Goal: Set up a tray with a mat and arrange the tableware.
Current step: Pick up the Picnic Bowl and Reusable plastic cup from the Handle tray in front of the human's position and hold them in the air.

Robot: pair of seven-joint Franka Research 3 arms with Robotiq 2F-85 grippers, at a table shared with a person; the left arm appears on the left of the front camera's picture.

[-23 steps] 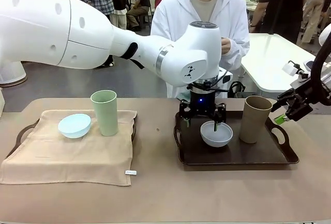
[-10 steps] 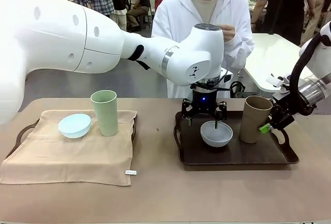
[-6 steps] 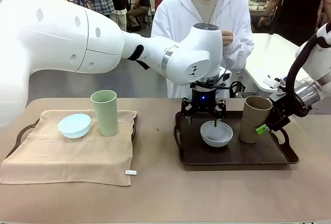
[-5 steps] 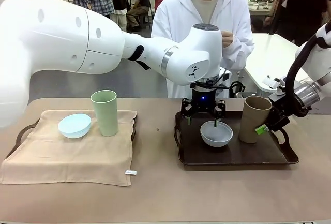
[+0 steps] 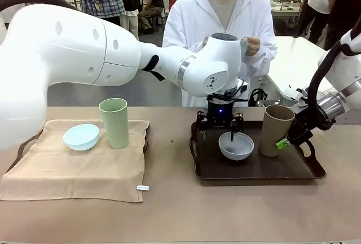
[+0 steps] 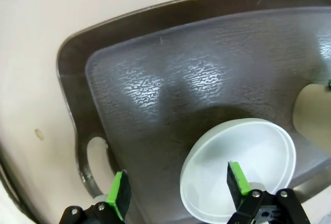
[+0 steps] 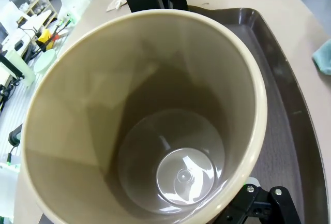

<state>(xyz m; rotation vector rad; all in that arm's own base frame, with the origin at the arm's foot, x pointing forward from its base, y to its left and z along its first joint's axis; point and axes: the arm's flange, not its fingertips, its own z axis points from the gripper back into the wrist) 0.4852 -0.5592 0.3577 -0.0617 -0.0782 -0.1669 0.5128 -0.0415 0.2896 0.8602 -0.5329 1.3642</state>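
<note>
Sitting on the bare dark tray (image 5: 254, 172), the white-grey bowl (image 5: 236, 145) is straddled at its rim by the left gripper (image 5: 218, 132), jaws spread, one pad inside and one outside. The tan-brown cup (image 5: 276, 129) just beside it is flanked by the right gripper (image 5: 285, 140), likewise spread (nothing pinched). The pale blue bowl (image 5: 81, 136) and pale green cup (image 5: 113, 122) are set on the mat (image 5: 73, 171). A pick-up is judged in hand; closing on the rims is called for next

The dark tray (image 6: 207, 69) is textured plastic with a sheen; the mat (image 5: 73, 165) is matt cloth.
</note>
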